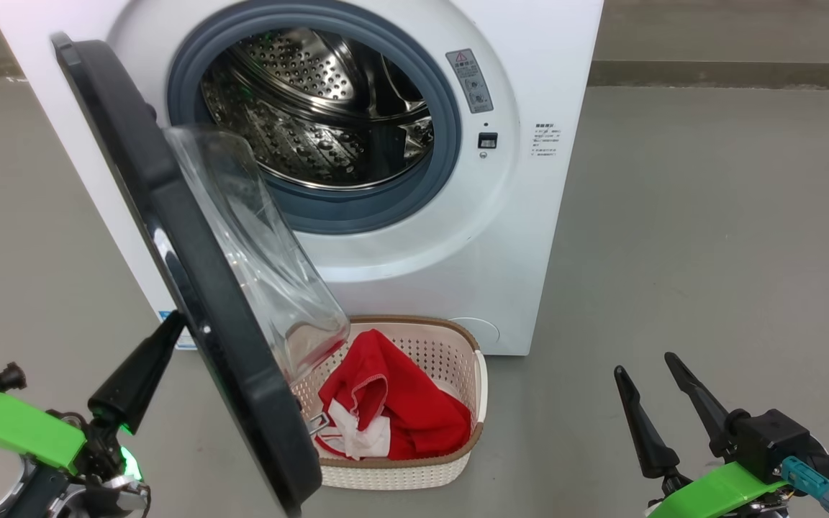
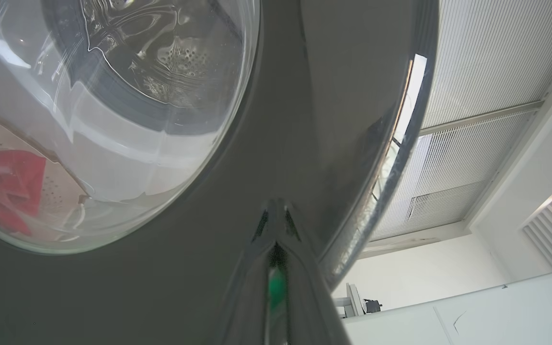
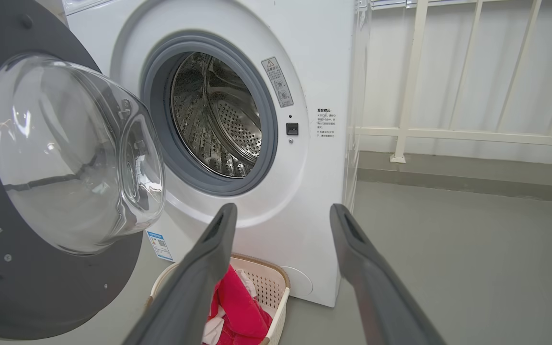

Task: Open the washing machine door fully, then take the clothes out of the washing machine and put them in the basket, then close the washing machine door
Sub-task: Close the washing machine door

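Head view is showing the red clothes (image 1: 400,403) lying in the basket (image 1: 466,338) and the drum (image 1: 314,93) empty, so door-closing is beginning: the shut left pincer (image 1: 172,329) is pressing the half-open washing machine door (image 1: 170,216), needing a push toward the washing machine (image 1: 529,144), while the right pincer (image 1: 643,363) is idling wide and empty

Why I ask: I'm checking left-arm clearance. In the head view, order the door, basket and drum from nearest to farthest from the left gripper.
1. Washing machine door: right beside the left gripper.
2. Basket: on the floor beyond the door.
3. Drum: inside the washing machine, farthest back.
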Controlling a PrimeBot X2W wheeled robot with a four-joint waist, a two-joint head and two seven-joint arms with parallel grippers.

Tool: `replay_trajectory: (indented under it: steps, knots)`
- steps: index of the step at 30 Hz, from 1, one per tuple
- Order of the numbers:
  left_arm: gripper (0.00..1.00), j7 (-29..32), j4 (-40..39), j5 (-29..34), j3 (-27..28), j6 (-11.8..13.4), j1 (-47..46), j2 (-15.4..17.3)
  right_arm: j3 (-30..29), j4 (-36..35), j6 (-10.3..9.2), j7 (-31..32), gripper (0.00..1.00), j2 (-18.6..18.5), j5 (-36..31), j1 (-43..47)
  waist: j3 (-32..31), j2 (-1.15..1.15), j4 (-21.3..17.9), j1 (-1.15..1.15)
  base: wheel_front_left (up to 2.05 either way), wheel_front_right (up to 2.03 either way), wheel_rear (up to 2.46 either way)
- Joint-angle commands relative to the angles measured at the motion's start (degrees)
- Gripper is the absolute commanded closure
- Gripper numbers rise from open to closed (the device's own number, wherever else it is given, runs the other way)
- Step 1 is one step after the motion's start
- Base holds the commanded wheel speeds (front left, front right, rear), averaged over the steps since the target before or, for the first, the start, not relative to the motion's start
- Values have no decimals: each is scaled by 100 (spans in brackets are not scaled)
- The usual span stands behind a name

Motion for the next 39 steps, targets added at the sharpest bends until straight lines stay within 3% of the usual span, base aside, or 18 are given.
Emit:
replay_trajectory:
  steps: [1, 6, 7, 8, 9, 15, 19, 21, 27, 32, 39]
  knots:
    - [100, -13, -203, -60, 91, -87, -56, 83, 115, -128, 35, -37, 0, -56, 7, -110, 0, 0, -10, 0, 0, 0, 0]
    - [100, -99, -238, -3, 46, -203, -42, 103, 93, -145, 35, -37, 0, -68, 7, -111, 25, 0, 0, 0, 0, 0, 0]
    - [71, -115, -265, 30, 34, -305, -26, 115, 87, -149, 35, -37, 0, -67, 5, -111, 29, 0, 3, 0, 0, 0, 0]
    - [3, -138, -293, 64, 30, -406, -2, 124, 85, -151, 35, -37, 0, -65, 4, -110, 33, 0, 6, 0, 0, 0, 0]
    - [0, -175, -319, 117, 31, -510, 25, 143, 84, -153, 35, -37, 0, -61, 2, -111, 40, 0, 9, 0, 0, 0, 0]
    - [0, -765, -341, 930, 52, -1269, 190, 390, 63, -160, 35, -37, 0, -38, -1, -120, 71, 0, 58, 0, 0, 0, 0]
    - [0, -1584, -249, 1966, -43, -1511, 340, 628, 49, -167, 35, -37, 0, -14, -6, -136, 75, 0, 89, 0, 0, 0, 0]
    - [0, -1801, -231, 2288, -146, -1536, 395, 723, 47, -167, 35, -37, 0, -9, -6, -139, 74, 0, 97, 0, 0, 0, 0]
    - [0, -3382, -40, 3709, -892, -1566, 690, 1248, 35, -166, 35, -37, 0, 24, 0, -170, 76, 0, 127, 0, 0, 0, 0]
    - [0, -4693, 515, 4723, -1144, -1567, 830, 1488, 27, -184, 35, -37, 0, 58, 4, -180, 87, 0, 125, 0, 0, 0, 0]
    - [0, -5203, 1019, 5648, -1095, -1475, 876, 1411, -31, -205, 35, -37, 0, 95, 3, -178, 109, 0, 115, 0, 0, 0, 0]
